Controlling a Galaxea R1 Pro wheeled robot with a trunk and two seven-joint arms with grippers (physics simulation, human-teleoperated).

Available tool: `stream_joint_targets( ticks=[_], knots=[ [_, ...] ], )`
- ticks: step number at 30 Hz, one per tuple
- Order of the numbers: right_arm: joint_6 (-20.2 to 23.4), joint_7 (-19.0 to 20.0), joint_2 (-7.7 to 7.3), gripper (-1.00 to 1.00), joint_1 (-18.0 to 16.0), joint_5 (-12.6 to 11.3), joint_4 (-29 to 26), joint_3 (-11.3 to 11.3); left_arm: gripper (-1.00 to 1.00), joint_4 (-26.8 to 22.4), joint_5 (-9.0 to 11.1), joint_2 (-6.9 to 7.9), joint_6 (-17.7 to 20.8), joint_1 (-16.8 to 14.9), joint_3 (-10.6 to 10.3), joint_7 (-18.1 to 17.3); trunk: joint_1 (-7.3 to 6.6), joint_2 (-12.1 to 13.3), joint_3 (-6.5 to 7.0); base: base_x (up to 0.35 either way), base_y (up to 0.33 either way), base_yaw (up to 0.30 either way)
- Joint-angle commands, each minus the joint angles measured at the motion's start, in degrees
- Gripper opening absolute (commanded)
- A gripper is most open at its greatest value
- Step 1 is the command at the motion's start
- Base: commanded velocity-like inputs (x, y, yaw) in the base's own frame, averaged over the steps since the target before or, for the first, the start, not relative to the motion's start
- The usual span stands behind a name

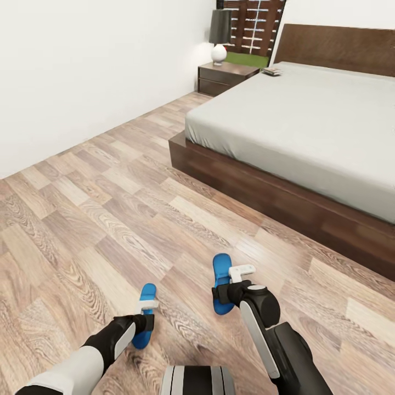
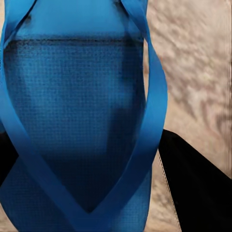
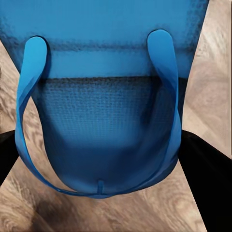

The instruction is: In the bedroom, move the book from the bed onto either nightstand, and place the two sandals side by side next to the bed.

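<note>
Two bright blue sandals are at my grippers over the wood floor. The left sandal (image 1: 147, 296) is in my left gripper (image 1: 145, 321), which is shut on its near end. The right sandal (image 1: 221, 272) is gripped by my right gripper (image 1: 226, 292), also shut. Up close, the left sandal (image 2: 77, 111) and the right sandal (image 3: 106, 111) each sit between dark fingers (image 2: 198, 188) (image 3: 208, 174). The bed (image 1: 307, 120) lies ahead to the right. The book (image 1: 271, 71) rests on its far corner, beside the nightstand (image 1: 225, 78).
A lamp (image 1: 219, 34) with a dark shade stands on the nightstand. A white wall (image 1: 82, 71) runs along the left. The bed's dark wooden base (image 1: 263, 189) borders the wood-plank floor (image 1: 109, 208) between me and the bed.
</note>
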Motion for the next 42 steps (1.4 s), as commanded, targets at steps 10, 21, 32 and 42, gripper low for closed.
stream_joint_targets(
  ticks=[10, 21, 32, 42],
  knots=[
    [0.2, -0.5, -0.05, -1.0, 0.0, -0.6, 1.7, 0.0, -1.0, -1.4, 0.6, 0.06, 0.7, 0.0, -0.5, 0.0, -0.26, 0.1, 2.19, 0.0, 0.0, 0.0],
    [0.2, -0.5, -0.08, -1.0, 0.0, -0.5, 2.8, 0.0, -1.0, -1.5, 0.6, -0.01, 0.9, 0.0, -0.5, 0.0, -0.55, 0.3, 4.62, 0.0, 0.0, 0.0],
    [-1.9, -0.5, -0.68, -1.0, 0.0, -0.5, 9.4, -0.9, -1.0, -1.5, 0.6, -0.02, 1.0, 0.0, -0.7, 0.0, -0.83, 0.4, 7.06, 0.0, 0.0, 0.0],
    [-8.3, -0.9, -1.19, -1.0, 0.0, -0.1, 15.3, -2.6, -1.0, -2.3, 0.6, 0.05, 1.1, 0.0, -0.5, 0.0, -1.09, 0.5, 9.27, 0.0, 0.0, 0.0]
  ],
)
